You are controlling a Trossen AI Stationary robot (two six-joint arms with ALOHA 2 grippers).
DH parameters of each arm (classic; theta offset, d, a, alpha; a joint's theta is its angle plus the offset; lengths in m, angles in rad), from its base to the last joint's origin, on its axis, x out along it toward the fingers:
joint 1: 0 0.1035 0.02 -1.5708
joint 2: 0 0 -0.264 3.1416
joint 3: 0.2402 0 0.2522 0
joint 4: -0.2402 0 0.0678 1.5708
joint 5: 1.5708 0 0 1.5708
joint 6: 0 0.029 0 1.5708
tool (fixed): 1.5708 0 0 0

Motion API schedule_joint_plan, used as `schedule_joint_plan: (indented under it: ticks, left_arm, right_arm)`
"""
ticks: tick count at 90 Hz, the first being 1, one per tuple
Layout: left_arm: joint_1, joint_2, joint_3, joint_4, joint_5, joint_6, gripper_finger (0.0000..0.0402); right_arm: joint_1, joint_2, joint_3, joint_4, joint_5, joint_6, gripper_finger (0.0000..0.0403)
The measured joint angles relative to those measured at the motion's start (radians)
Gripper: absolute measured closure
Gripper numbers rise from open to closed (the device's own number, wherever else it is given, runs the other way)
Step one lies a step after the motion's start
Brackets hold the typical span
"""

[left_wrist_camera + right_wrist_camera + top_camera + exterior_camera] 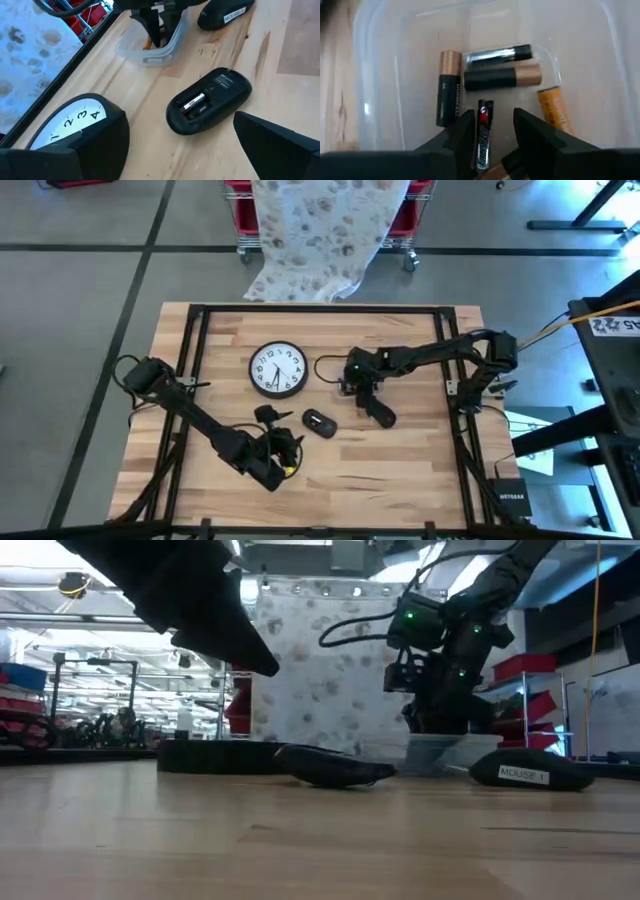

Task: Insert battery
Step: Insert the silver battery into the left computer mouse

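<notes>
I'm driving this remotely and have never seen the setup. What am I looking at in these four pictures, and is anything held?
Two dark robot arms work at a wooden table. One camera looks straight down, one sits at table height, and one rides on each wrist. On the table lie a wall clock, an upturned mouse with one battery in its open bay, a second mouse and a clear tub of batteries. The right gripper reaches into the tub, fingers open around a small black battery, not yet gripping. The left gripper waits open near the upturned mouse.

A workshop or lab hall: a wooden bench on a grey concrete floor, red storage bins at top, ceiling strip lights upper left.
</notes>
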Motion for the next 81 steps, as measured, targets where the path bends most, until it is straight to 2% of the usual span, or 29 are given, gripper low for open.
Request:
schedule_joint_plan:
  ticks: [6, 13, 18, 33, 52, 69, 81]
  left_arm:
    - [0.0, 0.0, 0.0, 0.0, 0.0, 0.0, 0.0047]
    - [0.0, 0.0, 0.0, 0.001, 0.001, 0.0, 0.0047]
    - [0.0, 0.0, 0.0, 0.003, 0.001, 0.0, 0.0047]
    - [0.0, 0.0, 0.0, 0.003, 0.001, -0.001, 0.0047]
    - [0.0, 0.0, 0.0, 0.002, 0.001, -0.006, 0.0047]
    - [0.0, 0.0, 0.0, 0.001, 0.001, -0.007, 0.0047]
    - [0.0, 0.001, 0.0, 0.0, 0.001, -0.008, 0.0047]
  right_arm:
    - [0.0, 0.003, 0.0, -0.001, 0.0, 0.004, 0.0319]
    - [0.0, 0.01, -0.003, 0.001, 0.021, 0.008, 0.0371]
    - [0.001, 0.01, -0.003, -0.001, 0.033, 0.009, 0.0388]
    - [0.01, -0.01, 0.008, -0.021, 0.074, 0.033, 0.0396]
    - [0.017, -0.128, 0.029, -0.044, 0.107, 0.033, 0.04]
    - [0.038, -0.266, 0.031, -0.046, 0.106, 0.04, 0.0401]
    - [0.124, -0.344, 0.033, -0.038, 0.041, 0.066, 0.0402]
